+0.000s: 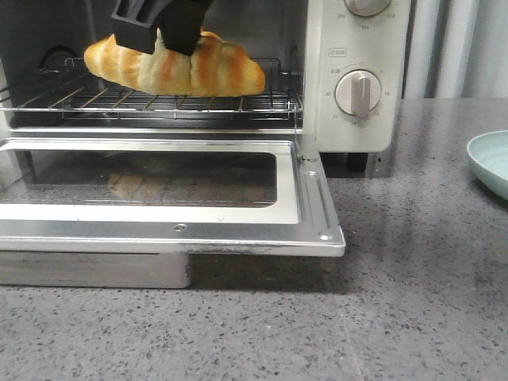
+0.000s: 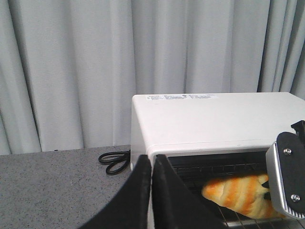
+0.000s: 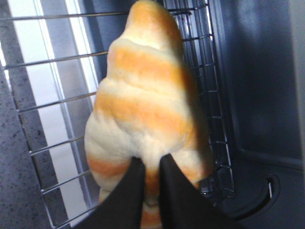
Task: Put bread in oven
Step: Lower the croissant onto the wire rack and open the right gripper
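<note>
The cream-white oven (image 1: pixel 333 127) stands open, its glass door (image 1: pixel 159 214) folded down flat. The golden, cream-striped bread (image 1: pixel 178 67) is inside, lying lengthwise just over the wire rack (image 1: pixel 159 103); I cannot tell if it rests on it. My right gripper (image 1: pixel 163 36) reaches in from above, shut on the bread's middle. In the right wrist view its gripper (image 3: pixel 152 164) pinches the bread (image 3: pixel 143 105) over the rack (image 3: pixel 52 100). My left gripper (image 2: pixel 152 164) is shut and empty, off the oven's (image 2: pixel 214 119) left corner; the bread (image 2: pixel 240 193) shows inside.
A pale green plate (image 1: pixel 490 159) sits at the right edge of the grey countertop. A black power cord (image 2: pixel 113 162) lies coiled behind the oven's left side. A metal box (image 1: pixel 95 270) sits under the open door. Grey curtains hang behind.
</note>
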Robot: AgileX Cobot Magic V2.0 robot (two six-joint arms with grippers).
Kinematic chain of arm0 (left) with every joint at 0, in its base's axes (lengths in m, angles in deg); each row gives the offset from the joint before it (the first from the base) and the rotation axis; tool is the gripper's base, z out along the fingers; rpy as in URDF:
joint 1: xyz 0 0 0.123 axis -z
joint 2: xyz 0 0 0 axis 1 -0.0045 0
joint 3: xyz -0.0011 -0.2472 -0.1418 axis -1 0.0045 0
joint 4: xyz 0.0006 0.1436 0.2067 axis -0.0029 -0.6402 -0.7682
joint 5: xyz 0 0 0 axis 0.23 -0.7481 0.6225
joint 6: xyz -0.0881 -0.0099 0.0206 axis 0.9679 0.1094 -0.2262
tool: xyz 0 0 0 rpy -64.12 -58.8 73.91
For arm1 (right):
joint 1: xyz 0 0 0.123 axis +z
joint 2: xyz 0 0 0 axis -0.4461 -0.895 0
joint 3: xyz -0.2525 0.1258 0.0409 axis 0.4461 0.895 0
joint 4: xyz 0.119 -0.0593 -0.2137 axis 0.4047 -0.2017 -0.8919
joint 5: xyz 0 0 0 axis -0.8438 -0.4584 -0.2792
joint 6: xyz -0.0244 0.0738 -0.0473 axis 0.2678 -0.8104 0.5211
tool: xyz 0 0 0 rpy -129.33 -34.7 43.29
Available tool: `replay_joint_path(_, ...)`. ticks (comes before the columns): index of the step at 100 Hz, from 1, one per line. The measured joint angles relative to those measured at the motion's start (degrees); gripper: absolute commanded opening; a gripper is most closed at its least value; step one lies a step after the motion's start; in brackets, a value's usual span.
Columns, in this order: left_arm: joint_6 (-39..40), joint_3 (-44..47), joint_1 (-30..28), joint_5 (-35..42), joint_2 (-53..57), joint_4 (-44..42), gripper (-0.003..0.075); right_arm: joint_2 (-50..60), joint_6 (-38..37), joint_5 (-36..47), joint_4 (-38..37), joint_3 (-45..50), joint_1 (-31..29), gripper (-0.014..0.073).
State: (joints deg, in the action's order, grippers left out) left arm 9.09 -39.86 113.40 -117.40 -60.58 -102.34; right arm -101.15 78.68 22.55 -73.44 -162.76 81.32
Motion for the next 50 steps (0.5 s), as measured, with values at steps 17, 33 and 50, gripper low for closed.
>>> replay_joint_path(17, 0.0, 0.0, 0.0, 0.0, 0.0, 0.0, -0.0021, -0.09, -0.49, 0.09, -0.79, -0.49, -0.11, 0.0519)
replay_joint_path(33, 0.0, 0.0, 0.0, -0.09, 0.0, 0.0, -0.0021, -0.09, -1.95, 0.1, -0.25, -0.61, 0.34, 0.0479)
replay_joint_path(50, 0.0, 0.0, 0.0, -0.09, 0.0, -0.38, -0.0021, -0.09, -2.42, 0.1, -0.25, -0.61, 0.52, 0.0444)
